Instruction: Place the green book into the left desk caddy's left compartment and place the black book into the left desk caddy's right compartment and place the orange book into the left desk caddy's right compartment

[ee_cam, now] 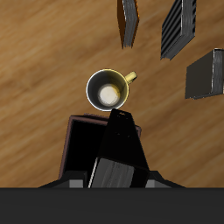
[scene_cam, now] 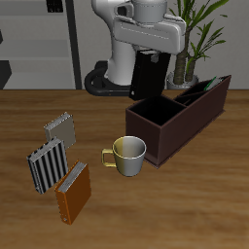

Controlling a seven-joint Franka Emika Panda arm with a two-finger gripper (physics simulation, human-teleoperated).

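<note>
- At lower left of the exterior frame, the orange-brown covered book [scene_cam: 74,193] lies on the wooden table [scene_cam: 195,209].
- At centre, a yellow-handled mug [scene_cam: 127,154] stands beside the long maroon-brown desk caddy [scene_cam: 165,131].
- Above it, the two-finger gripper [scene_cam: 148,58] is clamped on the thick black-covered book [scene_cam: 147,76], over the caddy's near end.
- At upper right, the thin dark green book [scene_cam: 201,88] leans in the caddy's far end.

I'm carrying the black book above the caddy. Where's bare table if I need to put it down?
Bare wood lies between the small grey book and the caddy, behind the mug, and along the front edge below the mug. Crowded: the striped book and orange book cluster.
</note>
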